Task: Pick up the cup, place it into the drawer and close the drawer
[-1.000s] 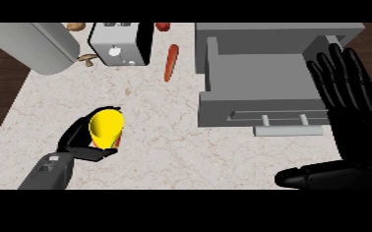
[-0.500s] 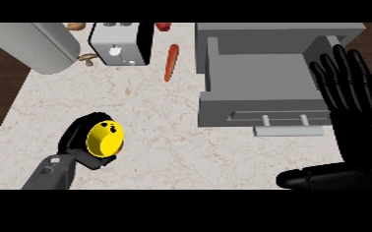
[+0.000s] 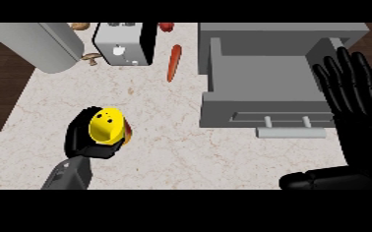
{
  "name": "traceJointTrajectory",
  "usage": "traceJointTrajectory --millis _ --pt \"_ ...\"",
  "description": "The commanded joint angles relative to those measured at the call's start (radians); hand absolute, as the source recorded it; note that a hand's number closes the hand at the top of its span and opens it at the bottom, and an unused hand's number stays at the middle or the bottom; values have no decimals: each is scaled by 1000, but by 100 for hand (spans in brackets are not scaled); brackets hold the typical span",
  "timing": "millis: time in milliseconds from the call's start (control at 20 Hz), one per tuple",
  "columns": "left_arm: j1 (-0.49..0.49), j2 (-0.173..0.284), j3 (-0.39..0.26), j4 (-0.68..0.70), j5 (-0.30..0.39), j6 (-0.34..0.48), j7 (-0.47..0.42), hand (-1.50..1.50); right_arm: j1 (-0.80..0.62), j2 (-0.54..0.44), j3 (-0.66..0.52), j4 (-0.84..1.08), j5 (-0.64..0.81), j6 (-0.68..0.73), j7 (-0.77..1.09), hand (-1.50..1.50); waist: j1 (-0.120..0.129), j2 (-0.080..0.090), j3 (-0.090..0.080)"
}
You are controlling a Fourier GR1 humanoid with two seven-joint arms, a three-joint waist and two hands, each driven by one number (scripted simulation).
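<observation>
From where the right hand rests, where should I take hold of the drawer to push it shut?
Judging by its pose, use the pale handle bar on the open drawer's front panel. It faces the robot, so bring the right hand in from the near side, fingers straight against it.

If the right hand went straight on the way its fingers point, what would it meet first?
Probably the grey cabinet that holds the open drawer: the open right hand points up the view over the drawer's right side, towards that cabinet, though depth is unclear.
</observation>
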Motion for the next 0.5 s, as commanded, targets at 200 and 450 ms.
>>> traceJointTrajectory --millis 200,450 --pt "64 -67 -60 -346 46 12 91 150 -34 -28 -63 3 -45 -2 37 -150 10 -5 2" --pt "23 -71 -121 -514 51 43 283 150 -55 -27 -37 26 -31 7 41 -150 5 -2 1"
